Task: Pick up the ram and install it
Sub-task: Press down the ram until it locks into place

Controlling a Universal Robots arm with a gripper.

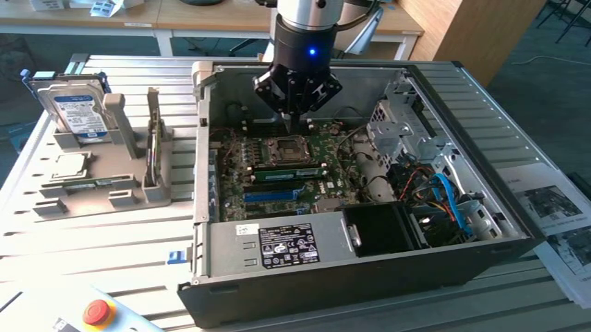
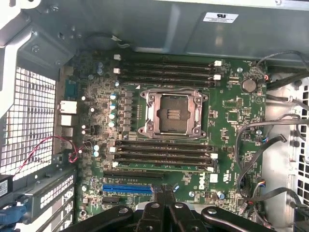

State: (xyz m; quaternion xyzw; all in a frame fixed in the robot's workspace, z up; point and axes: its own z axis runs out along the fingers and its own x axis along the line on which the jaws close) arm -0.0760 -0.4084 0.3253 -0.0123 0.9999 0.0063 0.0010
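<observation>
Fingers [image 1: 293, 128] pressed tight together, holding nothing. Hanging point-down inside the open computer case [image 1: 369, 277], above the motherboard [image 1: 231, 155] and close over the CPU socket [image 1: 282, 147].

Ram [image 1: 291, 172] lying long and flat in a slot just beside the socket, on the side nearer the black front wall of the case. Same green ram [image 2: 164, 167] seen from the wrist view, in the last of the dark slots below the CPU socket [image 2: 172, 112], with the fingers [image 2: 161, 189] low in front, near the blue slot [image 2: 126, 188]. Not touching the ram. Second green stick [image 1: 93, 184] resting apart in the grey holder [image 1: 93, 200] on the desk [image 1: 93, 242], at the exterior view's left.

Looks like the seating part of the job: ram in its slot, maybe not pushed all the way home. Hard to tell if the white clips [image 2: 214, 155] at the ends are snapped shut.

To do this well:
- Push with closed fingers, straight down, never at a slant.
- Press on the top edge of the ram, not on the chips.
- Press near both ends, so both sink evenly.
- Go slow and gentle; thin boards bend and crack.
- Keep off the open socket; tiny pins in there, easy to hurt.
- Keep clear of the loose cables [image 2: 251, 140] by the side.
</observation>
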